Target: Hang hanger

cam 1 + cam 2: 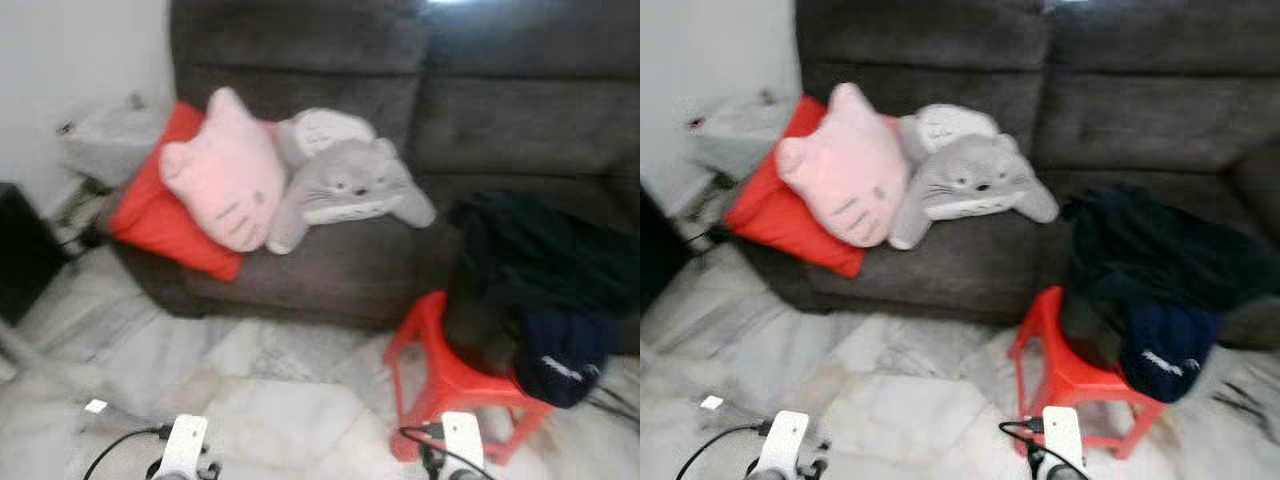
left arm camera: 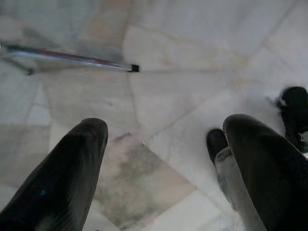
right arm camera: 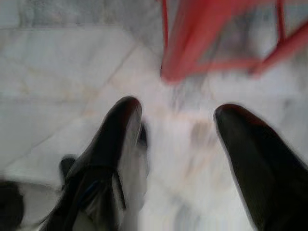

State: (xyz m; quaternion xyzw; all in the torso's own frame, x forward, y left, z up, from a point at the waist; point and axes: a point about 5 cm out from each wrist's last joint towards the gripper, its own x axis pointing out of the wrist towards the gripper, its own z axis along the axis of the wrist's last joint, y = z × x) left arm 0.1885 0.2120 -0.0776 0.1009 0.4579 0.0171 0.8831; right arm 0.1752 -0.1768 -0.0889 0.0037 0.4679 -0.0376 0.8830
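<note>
A heap of dark clothes [image 1: 545, 265] lies on the right seat of a dark grey sofa [image 1: 330, 60]. It spills down onto a red plastic stool [image 1: 445, 375] in front. My two arms hang low at the bottom edge, the left wrist [image 1: 185, 445] and the right wrist [image 1: 462, 440] above the marble floor. In the left wrist view my left gripper [image 2: 163, 130] is open over bare floor tiles. My right gripper [image 3: 178, 108] is open too, pointing at the floor just short of the stool's red legs [image 3: 192, 43].
A pink cat cushion [image 1: 228, 170], a grey plush [image 1: 345, 185] and a red pillow [image 1: 160, 205] fill the sofa's left seat. A thin silvery rod [image 2: 72, 58] lies on the floor near my left gripper. Cables [image 1: 120, 445] trail from my wrists. A black object [image 1: 22, 250] stands at the left.
</note>
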